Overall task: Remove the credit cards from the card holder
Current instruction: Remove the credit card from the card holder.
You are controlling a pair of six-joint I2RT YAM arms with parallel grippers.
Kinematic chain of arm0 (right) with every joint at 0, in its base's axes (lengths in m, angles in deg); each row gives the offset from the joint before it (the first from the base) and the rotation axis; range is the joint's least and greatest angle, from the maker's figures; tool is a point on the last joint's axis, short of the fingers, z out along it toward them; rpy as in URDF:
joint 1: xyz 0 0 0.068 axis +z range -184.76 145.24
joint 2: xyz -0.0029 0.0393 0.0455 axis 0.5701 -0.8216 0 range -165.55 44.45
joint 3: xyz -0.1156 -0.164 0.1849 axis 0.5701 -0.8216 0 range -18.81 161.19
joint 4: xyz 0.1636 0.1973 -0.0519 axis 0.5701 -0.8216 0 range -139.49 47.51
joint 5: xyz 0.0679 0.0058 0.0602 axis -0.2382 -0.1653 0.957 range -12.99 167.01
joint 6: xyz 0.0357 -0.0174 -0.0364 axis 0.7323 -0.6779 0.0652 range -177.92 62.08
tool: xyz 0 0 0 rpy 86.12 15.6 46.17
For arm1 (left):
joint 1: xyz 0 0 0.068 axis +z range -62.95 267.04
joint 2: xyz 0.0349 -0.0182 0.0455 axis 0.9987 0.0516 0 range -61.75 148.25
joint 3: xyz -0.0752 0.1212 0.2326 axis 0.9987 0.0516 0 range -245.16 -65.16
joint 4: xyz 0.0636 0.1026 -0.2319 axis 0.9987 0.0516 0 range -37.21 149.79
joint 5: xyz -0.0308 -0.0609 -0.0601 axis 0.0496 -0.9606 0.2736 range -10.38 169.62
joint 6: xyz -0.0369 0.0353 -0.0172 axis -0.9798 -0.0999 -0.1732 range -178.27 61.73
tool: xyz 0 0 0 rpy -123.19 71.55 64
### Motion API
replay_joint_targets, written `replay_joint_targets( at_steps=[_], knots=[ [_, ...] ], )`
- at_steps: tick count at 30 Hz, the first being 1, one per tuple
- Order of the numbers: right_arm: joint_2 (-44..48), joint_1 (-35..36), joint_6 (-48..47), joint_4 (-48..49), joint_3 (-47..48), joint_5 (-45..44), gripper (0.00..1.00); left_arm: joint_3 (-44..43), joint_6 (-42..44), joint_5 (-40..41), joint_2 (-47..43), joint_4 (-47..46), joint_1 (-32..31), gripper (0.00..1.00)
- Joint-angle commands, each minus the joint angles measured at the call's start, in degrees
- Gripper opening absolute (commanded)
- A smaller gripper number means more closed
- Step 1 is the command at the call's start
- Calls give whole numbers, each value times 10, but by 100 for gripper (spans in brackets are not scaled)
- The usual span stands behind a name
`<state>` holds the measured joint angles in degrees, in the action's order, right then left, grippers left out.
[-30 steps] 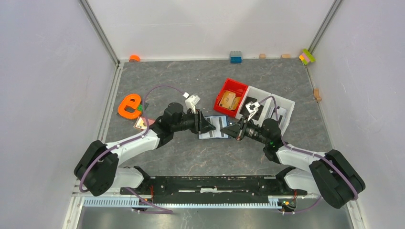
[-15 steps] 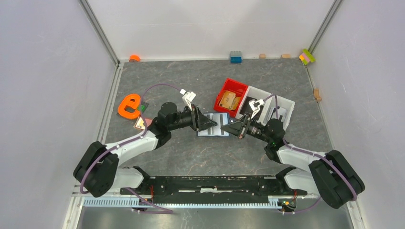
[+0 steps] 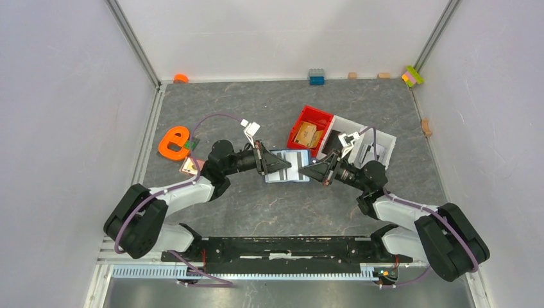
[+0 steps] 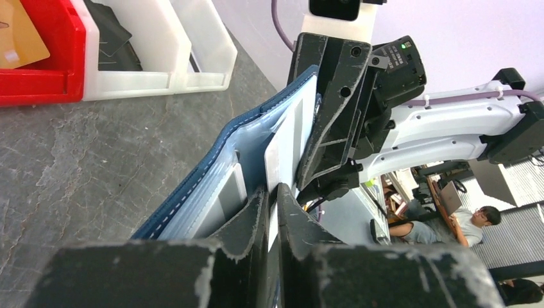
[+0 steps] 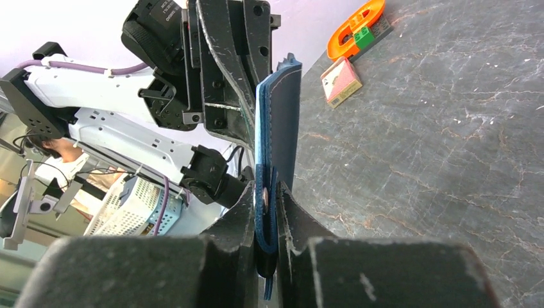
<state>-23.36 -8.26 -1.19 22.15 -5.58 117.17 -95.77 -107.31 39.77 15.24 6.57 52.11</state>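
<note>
The dark blue card holder (image 3: 292, 164) is held open and flat between both grippers at mid-table. My left gripper (image 4: 272, 196) is shut on the edge of a thin pale credit card (image 4: 286, 142) that sticks out of a light blue inner pocket (image 4: 221, 192). From the other side, my right gripper (image 5: 266, 192) is shut on the card holder's (image 5: 283, 115) blue snap tab and cover edge. In the top view the left gripper (image 3: 286, 165) and the right gripper (image 3: 307, 172) nearly meet. Other cards show in the clear pockets.
A red tray (image 3: 319, 113) with tan pieces and a white divided tray (image 3: 380, 137) stand just behind the card holder. An orange e-shaped piece (image 3: 173, 142) and a pinkish flat piece (image 3: 190, 166) lie left. Small blocks line the back wall.
Both grippers and the card holder have moved up, with little sideways movement. The left jaws closed on the card's edge.
</note>
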Motion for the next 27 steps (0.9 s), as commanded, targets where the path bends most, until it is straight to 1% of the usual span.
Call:
replay_joint_targets(
  at_steps=[1, 4, 6, 9, 12, 13, 14, 20, 22, 27],
  knots=[
    [14, -5, -9, 34, 0, 2, 15, 4, -23, -28, -2, -42, -3, 12],
    [14, -13, -4, 43, -6, 2, 21, 5, -25, -26, -2, -41, 0, 9],
    [16, -18, -1, 45, -10, 1, 24, 6, -24, -23, -3, -36, 2, 2],
    [22, -26, 1, 48, -19, -4, 25, 7, -21, -14, -5, -22, 8, 2],
    [29, -33, 2, 48, -24, -8, 10, 10, -17, -2, -11, -7, 15, 2],
    [31, -35, 2, 47, -25, -9, 3, 11, -16, 1, -13, -2, 18, 2],
    [33, -37, 2, 46, -28, -10, 0, 12, -16, 5, -15, 2, 20, 2],
    [42, -50, -5, 24, -36, -24, 0, 24, -13, 30, -33, 25, 38, 2],
    [44, -53, -19, -7, -35, -35, 0, 27, -10, 36, -44, 32, 43, 2],
    [34, -53, -82, -138, -9, -69, 0, 34, 18, 76, -85, 84, 45, 2]
  ],
)
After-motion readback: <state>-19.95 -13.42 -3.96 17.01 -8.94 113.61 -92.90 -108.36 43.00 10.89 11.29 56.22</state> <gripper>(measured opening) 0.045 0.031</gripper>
